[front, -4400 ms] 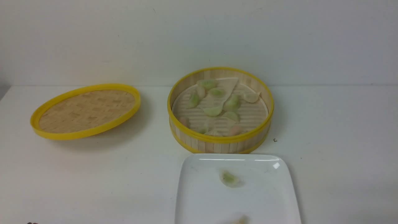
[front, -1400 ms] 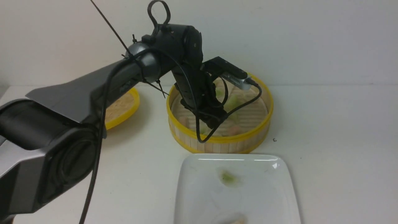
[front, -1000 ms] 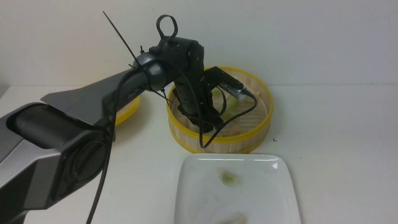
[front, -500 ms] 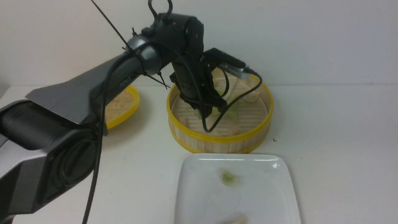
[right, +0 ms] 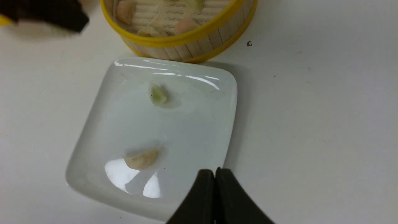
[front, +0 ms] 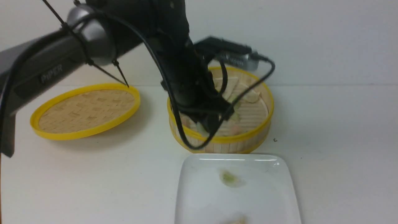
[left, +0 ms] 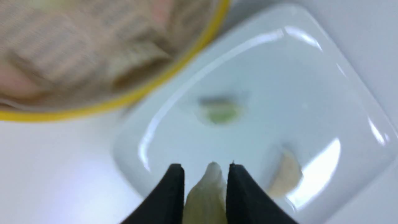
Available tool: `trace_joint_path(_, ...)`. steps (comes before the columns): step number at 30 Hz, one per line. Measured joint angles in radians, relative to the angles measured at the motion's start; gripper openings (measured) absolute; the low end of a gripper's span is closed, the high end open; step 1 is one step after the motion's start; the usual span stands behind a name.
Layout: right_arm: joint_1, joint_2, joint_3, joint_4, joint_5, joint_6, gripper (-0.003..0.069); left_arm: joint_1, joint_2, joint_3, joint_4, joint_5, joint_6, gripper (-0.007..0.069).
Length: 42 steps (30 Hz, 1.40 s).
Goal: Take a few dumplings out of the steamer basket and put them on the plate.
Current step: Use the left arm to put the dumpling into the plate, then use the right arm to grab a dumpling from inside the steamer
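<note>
Now, from the front, the left gripper (front: 209, 123) is seen over the basket's (front: 248, 138) near rim, with the plate (front: 192, 186) just nearer. From the left wrist, a dumpling (left: 206, 193) is pinched between barely parted jaws, the plate with two dumplings ahead. From the right wrist, the right gripper (right: 215, 171) is closed on nothing at the plate's near edge, where two dumplings (right: 141, 159) are spaced apart.

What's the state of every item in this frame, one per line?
left gripper: shut on held dumpling, in the air.
right gripper: shut, empty.
steamer basket: uncovered, dumplings inside.
lid: off, lying left of the basket.
plate: holds green dumpling and pale dumpling.
</note>
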Motion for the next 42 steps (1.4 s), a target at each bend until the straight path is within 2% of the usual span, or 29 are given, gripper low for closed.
trace_joint_path(3, 0.000, 0.000, 0.000, 0.000, 0.007, -0.001, -0.0015, -0.062, 0.014, 0.098, -0.038, -0.001, 0.047, 0.0152)
trace_joint_path(8, 0.000, 0.000, 0.000, -0.003, 0.008, -0.031, -0.0015, -0.123, 0.081, 0.126, -0.036, -0.049, 0.061, 0.0160)
trace_joint_path(10, 0.000, 0.003, 0.000, -0.004, 0.008, -0.041, -0.0015, -0.128, 0.102, 0.126, -0.033, -0.074, 0.054, 0.0198)
trace_joint_path(11, 0.000, 0.010, 0.000, -0.004, 0.008, -0.047, -0.0015, -0.129, 0.117, 0.126, -0.028, -0.088, 0.042, 0.0250)
trace_joint_path(12, 0.000, 0.010, 0.000, -0.004, 0.008, -0.047, -0.0015, -0.129, 0.117, 0.126, -0.028, -0.088, 0.040, 0.0258)
trace_joint_path(13, 0.000, 0.027, 0.000, -0.004, 0.008, -0.049, -0.0015, -0.129, 0.126, 0.126, -0.026, -0.092, 0.028, 0.0328)
trace_joint_path(15, 0.000, 0.054, -0.005, -0.004, 0.009, -0.052, -0.0015, -0.129, 0.129, 0.126, -0.024, -0.108, 0.017, 0.0398)
trace_joint_path(17, 0.000, 0.089, -0.021, -0.004, 0.017, -0.063, -0.0015, -0.124, 0.129, 0.114, -0.020, -0.115, -0.003, 0.0438)
trace_joint_path(19, 0.000, 0.127, -0.050, -0.004, 0.029, -0.081, -0.0015, -0.117, 0.123, 0.092, -0.005, -0.100, -0.033, 0.0440)
trace_joint_path(22, 0.000, 0.222, -0.139, 0.016, 0.038, -0.132, -0.0015, -0.089, 0.070, 0.026, 0.077, -0.040, -0.096, 0.0305)
trace_joint_path(24, 0.000, 0.301, -0.198, 0.046, 0.039, -0.169, -0.0015, -0.060, -0.012, 0.007, 0.135, -0.028, -0.122, 0.0141)
trace_joint_path(25, 0.000, 0.309, -0.209, 0.053, 0.039, -0.174, -0.0015, -0.056, -0.022, 0.008, 0.147, -0.028, -0.124, 0.0127)
trace_joint_path(27, 0.019, 0.410, -0.271, 0.088, 0.039, -0.226, -0.0013, -0.013, -0.140, 0.011, 0.194, -0.020, -0.157, 0.0029)
trace_joint_path(33, 0.161, 0.670, -0.437, 0.056, 0.036, -0.292, -0.0007, 0.098, -0.403, 0.126, 0.226, 0.000, -0.193, -0.0006)
trace_joint_path(36, 0.239, 0.852, -0.552, -0.021, 0.010, -0.293, 0.0020, 0.130, -0.545, 0.237, 0.226, 0.011, -0.201, -0.0006)
trace_joint_path(40, 0.281, 1.019, -0.671, -0.063, -0.006, -0.293, 0.0104, 0.139, -0.652, 0.350, 0.226, 0.020, -0.209, -0.0006)
trace_joint_path(42, 0.295, 1.135, -0.745, -0.067, -0.008, -0.293, 0.0189, 0.139, -0.708, 0.406, 0.223, 0.022, -0.212, -0.0006)
